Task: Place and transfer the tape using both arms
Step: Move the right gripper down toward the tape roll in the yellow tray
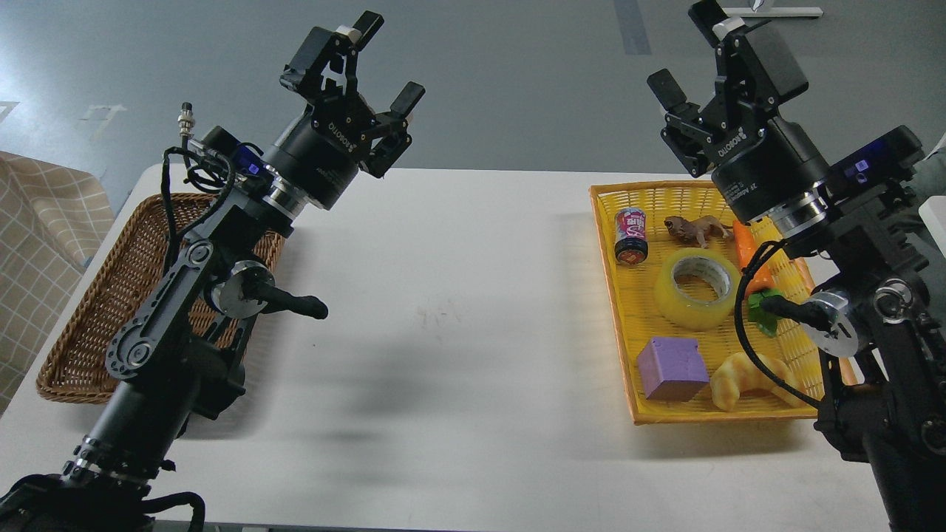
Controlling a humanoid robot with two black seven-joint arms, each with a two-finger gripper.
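The tape (695, 288), a yellow translucent roll with a grey-white core, lies flat in the yellow tray (628, 325) at the right of the table. My right gripper (691, 52) is open and empty, held high above the tray's far edge, well above the tape. My left gripper (380, 63) is open and empty, raised above the table's far left, to the right of the brown wicker basket (89, 310).
The tray also holds a small can (630, 235), a brown animal toy (693, 229), an orange carrot toy (750, 255), a purple block (671, 368) and a croissant toy (746, 377). The white table (458, 318) lies between basket and tray.
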